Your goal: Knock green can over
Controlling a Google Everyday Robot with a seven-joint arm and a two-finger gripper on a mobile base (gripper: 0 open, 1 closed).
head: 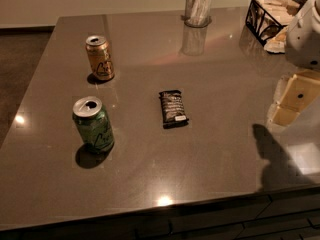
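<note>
The green can [93,124] stands upright at the near left of the grey table [215,149]. It has a silver top with an open pull-tab hole and dark scribbled lettering. My gripper [291,100] is a cream-coloured piece at the right edge of the view. It hangs over the table's right side, far to the right of the green can and apart from it. The white arm [305,31] rises above the gripper.
An orange-gold can [100,58] stands upright behind the green can. A black snack packet [173,108] lies flat mid-table. A clear cup holding white items [198,6] stands at the back. A black wire basket [267,16] sits at the back right.
</note>
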